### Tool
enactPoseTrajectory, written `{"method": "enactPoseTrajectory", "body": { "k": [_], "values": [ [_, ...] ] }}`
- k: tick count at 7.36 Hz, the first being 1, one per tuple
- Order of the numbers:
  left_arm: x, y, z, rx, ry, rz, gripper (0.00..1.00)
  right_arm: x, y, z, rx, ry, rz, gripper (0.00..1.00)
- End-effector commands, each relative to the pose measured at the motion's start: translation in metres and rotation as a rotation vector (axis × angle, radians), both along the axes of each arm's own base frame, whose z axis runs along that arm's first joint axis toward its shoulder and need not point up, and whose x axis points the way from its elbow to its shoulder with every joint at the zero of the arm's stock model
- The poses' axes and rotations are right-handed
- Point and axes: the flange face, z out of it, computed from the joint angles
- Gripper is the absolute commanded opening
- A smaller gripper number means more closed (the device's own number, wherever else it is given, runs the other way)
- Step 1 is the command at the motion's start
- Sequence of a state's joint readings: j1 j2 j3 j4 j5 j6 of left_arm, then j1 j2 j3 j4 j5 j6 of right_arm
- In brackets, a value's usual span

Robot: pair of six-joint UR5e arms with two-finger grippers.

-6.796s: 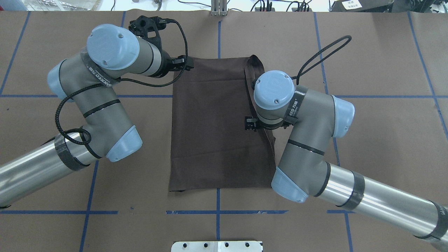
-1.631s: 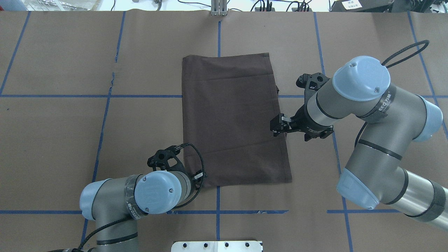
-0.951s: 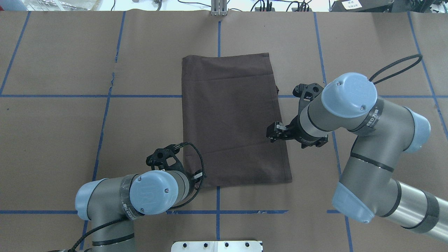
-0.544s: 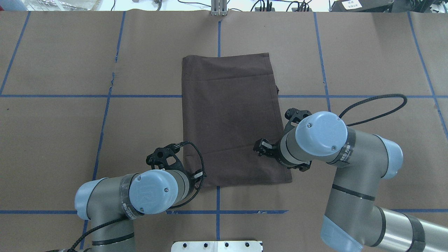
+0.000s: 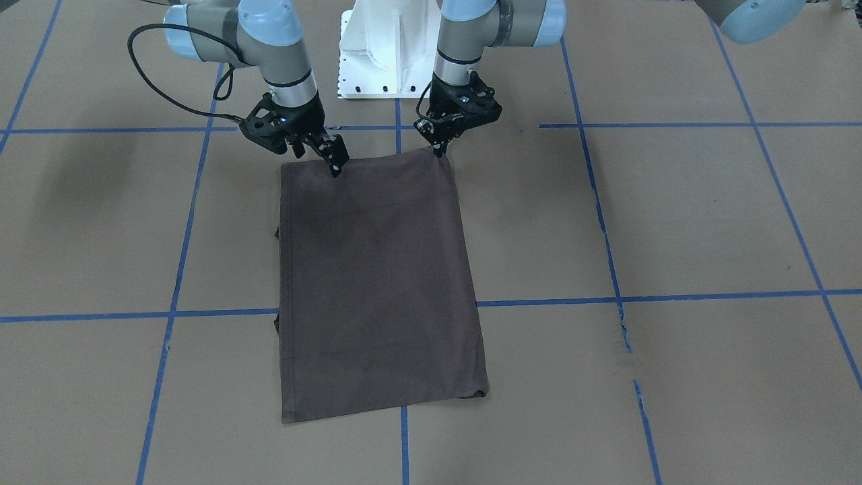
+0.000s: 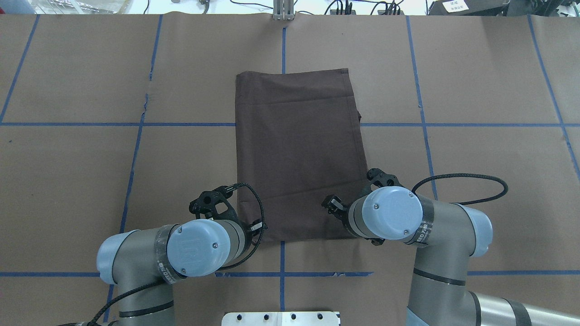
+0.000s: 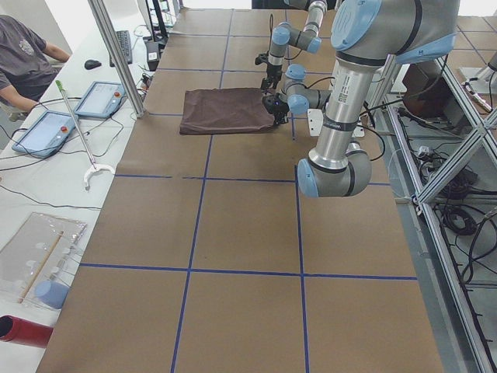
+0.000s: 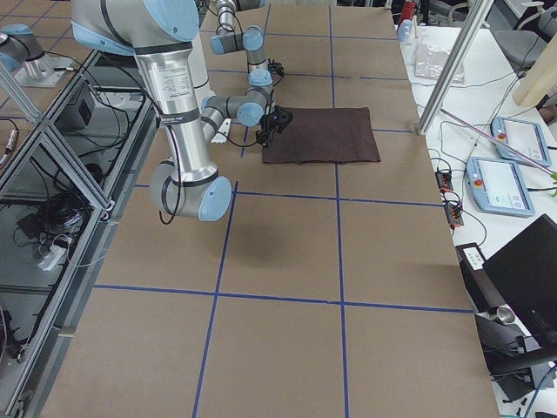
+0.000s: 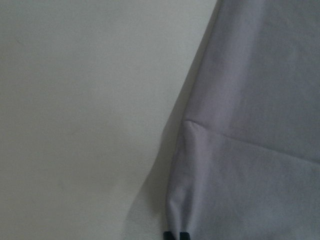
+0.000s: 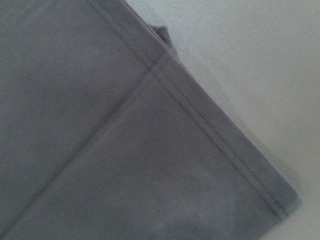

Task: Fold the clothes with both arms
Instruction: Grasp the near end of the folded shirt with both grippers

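Since the next fold likely needs both robot-side corners lifted, left gripper [image 5: 441, 148] pinches one shirt [image 6: 299, 154] corner; right gripper [image 5: 335, 164] hovers over that edge, wide open. Shirt lies flat, centre of table [image 6: 476, 181].

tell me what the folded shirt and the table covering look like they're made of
T-shirt: soft matte knit, probably cotton jersey. It lies limp with fold creases, and its hem shows twin stitch rows.
Table covering: matte brown paper, most likely. It has a worn gap in one blue line.
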State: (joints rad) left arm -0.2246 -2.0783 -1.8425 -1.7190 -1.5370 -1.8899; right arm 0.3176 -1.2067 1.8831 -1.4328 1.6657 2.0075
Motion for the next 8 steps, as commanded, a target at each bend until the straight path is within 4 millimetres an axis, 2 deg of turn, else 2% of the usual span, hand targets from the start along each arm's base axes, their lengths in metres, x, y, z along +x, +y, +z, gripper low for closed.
{"method": "enactPoseTrajectory", "body": {
  "k": [1,5,6,8],
  "values": [
    [0.0001,0.0002,0.0008,0.001,-0.001,-0.001,0.0,-0.0125,0.0052,0.0158,-0.009,0.037,0.013,1.0],
    [0.0001,-0.0001,-0.0002,0.002,0.0,-0.004,0.0,-0.0107,0.004,0.0202,-0.012,0.047,0.014,1.0],
    [0.0002,-0.0001,-0.0012,0.003,0.002,-0.003,0.0,-0.0107,0.004,0.0204,-0.013,0.049,0.014,0.93],
    [0.0006,0.0008,-0.0012,0.002,0.002,-0.002,0.0,-0.0107,0.0041,0.0204,-0.012,0.049,0.011,0.36]
  ]
}}
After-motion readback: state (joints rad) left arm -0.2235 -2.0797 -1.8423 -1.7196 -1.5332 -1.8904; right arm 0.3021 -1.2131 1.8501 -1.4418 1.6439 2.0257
